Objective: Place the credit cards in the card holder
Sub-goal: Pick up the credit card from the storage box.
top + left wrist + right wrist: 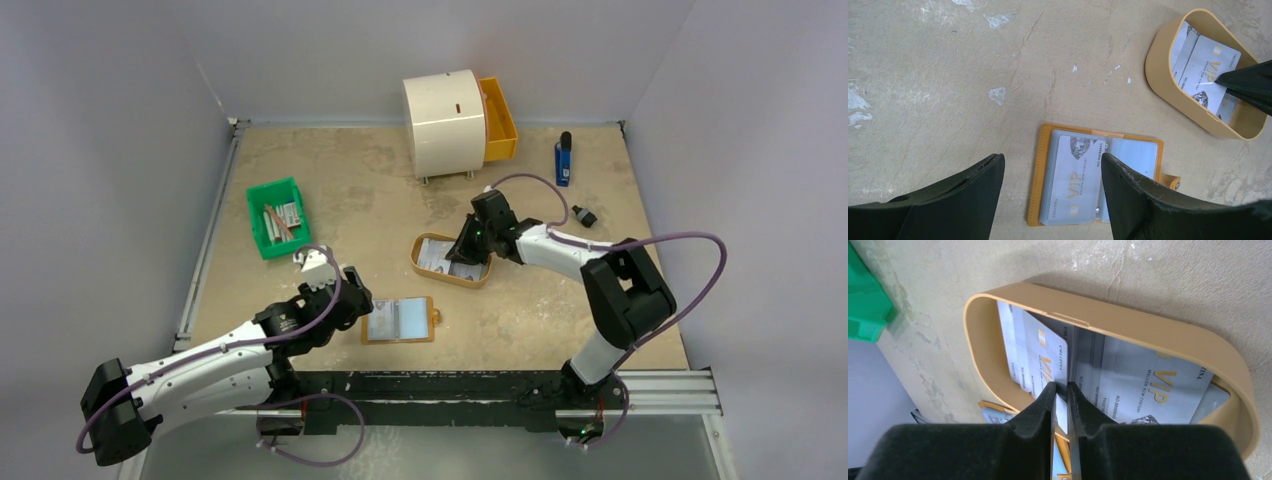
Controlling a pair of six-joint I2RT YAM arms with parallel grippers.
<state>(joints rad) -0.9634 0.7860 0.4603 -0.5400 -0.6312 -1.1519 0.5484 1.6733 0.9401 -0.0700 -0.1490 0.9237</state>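
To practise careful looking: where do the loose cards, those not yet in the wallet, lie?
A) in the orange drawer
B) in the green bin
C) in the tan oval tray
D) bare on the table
C: the cards lie inside the tan oval tray, where the right tool pinches one of them; the open wallet sits apart on the table.

left arm (220,362): low, jaws wide apart | right arm (560,250): extended, jaws pinching credit card (1048,362)

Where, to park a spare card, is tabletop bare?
Bare tabletop: between green bin and white cabinet; between card holder and right arm. Crowded: oval tray, where the right claw pinches a credit card.
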